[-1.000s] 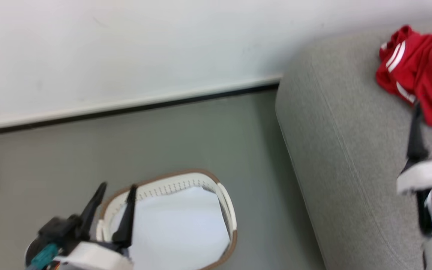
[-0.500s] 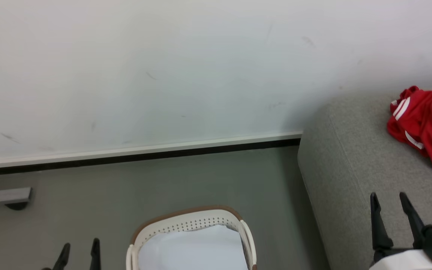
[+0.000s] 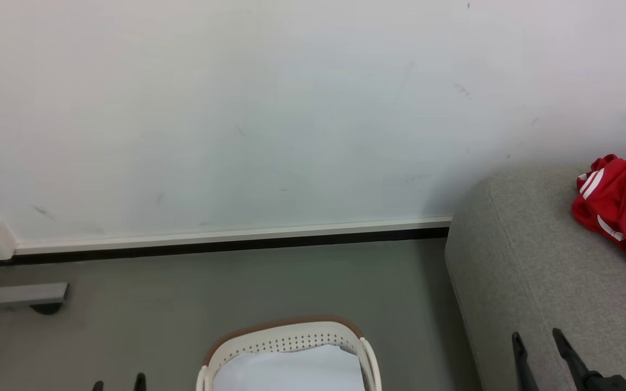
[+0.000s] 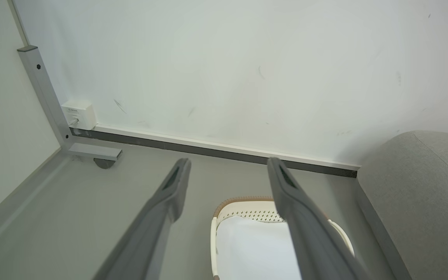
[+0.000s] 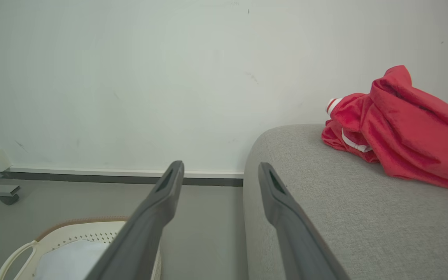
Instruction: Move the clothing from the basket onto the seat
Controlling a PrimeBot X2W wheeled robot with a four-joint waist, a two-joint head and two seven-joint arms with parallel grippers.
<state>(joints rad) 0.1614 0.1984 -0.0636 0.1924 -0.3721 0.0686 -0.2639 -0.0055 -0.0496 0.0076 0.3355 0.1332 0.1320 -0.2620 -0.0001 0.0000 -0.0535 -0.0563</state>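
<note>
Bright red, white-striped soft fabric clothing (image 5: 399, 132) lies bunched near the light grey upholstered seat's (image 5: 325, 217) back edge. It is likely light and limp, best pinched at a raised fold. Left gripper (image 4: 228, 165) and right gripper (image 5: 220, 168) gape empty.

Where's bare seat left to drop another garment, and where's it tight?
Free: the grey seat from its rounded corner up to the red clothing; also the floor between basket and wall. Crowded: the seat's far right, under the clothing.
</note>
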